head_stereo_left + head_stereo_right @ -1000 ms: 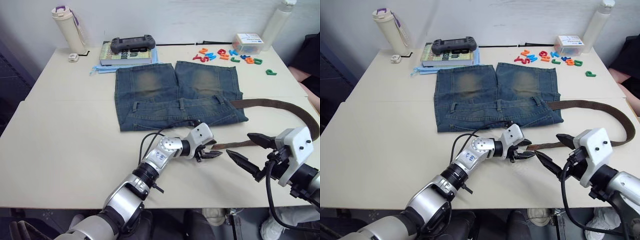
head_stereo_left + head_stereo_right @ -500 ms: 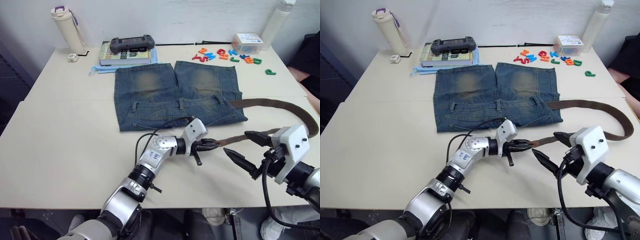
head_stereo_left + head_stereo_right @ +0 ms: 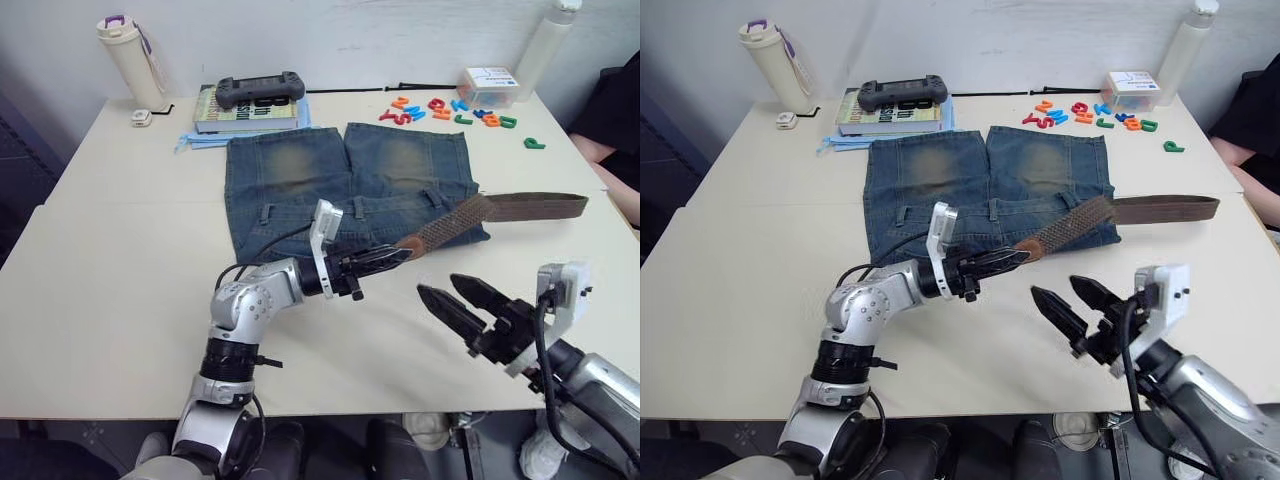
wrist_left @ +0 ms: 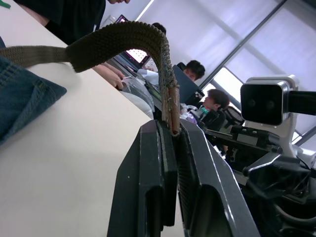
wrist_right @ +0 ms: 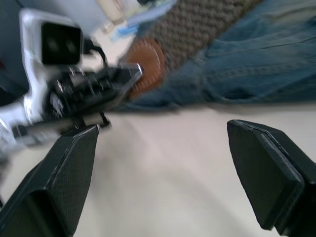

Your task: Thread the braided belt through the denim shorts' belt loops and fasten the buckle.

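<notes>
My left hand (image 3: 400, 254) pinching the belt's (image 3: 450, 222) tan tip over the shorts (image 3: 350, 180), my right hand (image 3: 448, 296) spread above the surface (image 3: 110, 270), legible writing on the book's cover.

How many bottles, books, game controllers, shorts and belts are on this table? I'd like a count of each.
Bottles: 2
Book: 1
Game controller: 1
Denim shorts: 1
Braided belt: 1
Total: 6

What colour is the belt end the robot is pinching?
Tan leather on the braided belt, clearest in the right wrist view.
</notes>
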You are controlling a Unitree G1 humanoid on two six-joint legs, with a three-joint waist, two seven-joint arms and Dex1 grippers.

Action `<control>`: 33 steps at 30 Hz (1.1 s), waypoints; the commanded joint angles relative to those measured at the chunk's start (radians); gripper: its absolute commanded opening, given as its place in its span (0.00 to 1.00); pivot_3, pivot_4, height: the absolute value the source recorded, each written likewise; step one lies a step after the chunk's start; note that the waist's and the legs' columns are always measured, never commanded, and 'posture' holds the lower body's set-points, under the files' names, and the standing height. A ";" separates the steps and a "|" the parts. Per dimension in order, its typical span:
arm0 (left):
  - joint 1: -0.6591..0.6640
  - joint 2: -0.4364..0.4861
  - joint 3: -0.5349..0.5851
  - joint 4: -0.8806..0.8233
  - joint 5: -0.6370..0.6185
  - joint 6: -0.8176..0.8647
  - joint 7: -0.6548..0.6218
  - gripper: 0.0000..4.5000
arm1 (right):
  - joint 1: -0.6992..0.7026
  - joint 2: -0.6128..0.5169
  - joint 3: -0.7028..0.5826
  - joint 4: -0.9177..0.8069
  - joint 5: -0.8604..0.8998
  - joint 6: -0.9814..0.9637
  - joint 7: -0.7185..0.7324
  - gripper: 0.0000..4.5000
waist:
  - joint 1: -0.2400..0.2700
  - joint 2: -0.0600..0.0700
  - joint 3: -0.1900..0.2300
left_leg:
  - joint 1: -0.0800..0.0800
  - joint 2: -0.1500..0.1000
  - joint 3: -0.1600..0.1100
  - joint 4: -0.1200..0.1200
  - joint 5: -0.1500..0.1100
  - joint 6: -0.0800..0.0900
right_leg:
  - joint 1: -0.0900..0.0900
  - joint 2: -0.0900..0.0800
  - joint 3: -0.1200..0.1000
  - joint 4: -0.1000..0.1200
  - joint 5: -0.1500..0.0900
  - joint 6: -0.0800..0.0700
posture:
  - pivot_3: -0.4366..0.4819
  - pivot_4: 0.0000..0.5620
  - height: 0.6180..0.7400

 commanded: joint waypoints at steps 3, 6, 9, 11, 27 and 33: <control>0.018 0.012 0.010 -0.076 -0.073 0.039 0.023 0.01 | -0.081 0.087 0.063 0.022 0.169 -0.161 -0.121 1.00 | -0.007 0.000 0.000 | 0.000 0.000 0.000 0.000 0.000 0.000 | 0.000 0.000 0.000 0.000 0.000 0.000 | 0.48 0.27 0.93; 0.021 0.022 0.011 -0.084 -0.090 0.044 0.023 0.01 | -0.105 0.097 0.080 0.066 0.190 -0.192 -0.135 1.00 | -0.007 0.001 0.000 | 0.000 0.000 0.000 0.000 0.000 0.000 | 0.000 0.000 0.000 0.000 0.000 0.000 | 0.48 0.27 0.93; 0.017 0.022 0.021 -0.088 -0.115 0.051 0.030 0.01 | -0.117 0.103 0.103 0.095 0.192 -0.206 -0.129 1.00 | -0.008 0.001 0.000 | 0.000 0.000 0.000 0.000 0.000 0.000 | 0.000 0.000 0.000 0.000 0.000 0.000 | 0.48 0.27 0.93; 0.019 0.029 0.012 -0.091 -0.112 0.046 0.028 0.01 | -0.125 0.108 0.105 0.104 0.201 -0.224 -0.127 1.00 | -0.011 0.001 -0.001 | 0.000 0.000 0.000 0.000 0.000 0.000 | 0.000 0.001 0.000 0.000 0.000 0.000 | 0.48 0.27 0.93; 0.027 0.097 -0.002 -0.102 -0.201 0.068 0.001 0.01 | -0.171 0.099 0.097 0.152 0.235 -0.252 -0.096 1.00 | -0.012 0.001 -0.001 | 0.000 0.000 0.000 -0.001 0.000 0.000 | -0.001 0.001 0.001 0.001 0.000 -0.001 | 0.48 0.27 0.93; 0.022 0.100 -0.010 -0.093 -0.198 0.056 0.004 0.00 | -0.181 0.101 0.106 0.152 0.234 -0.258 -0.095 0.94 | -0.012 0.001 -0.001 | 0.000 0.000 0.000 -0.001 0.000 0.000 | -0.001 0.001 0.001 0.000 0.000 -0.001 | 0.48 0.27 0.93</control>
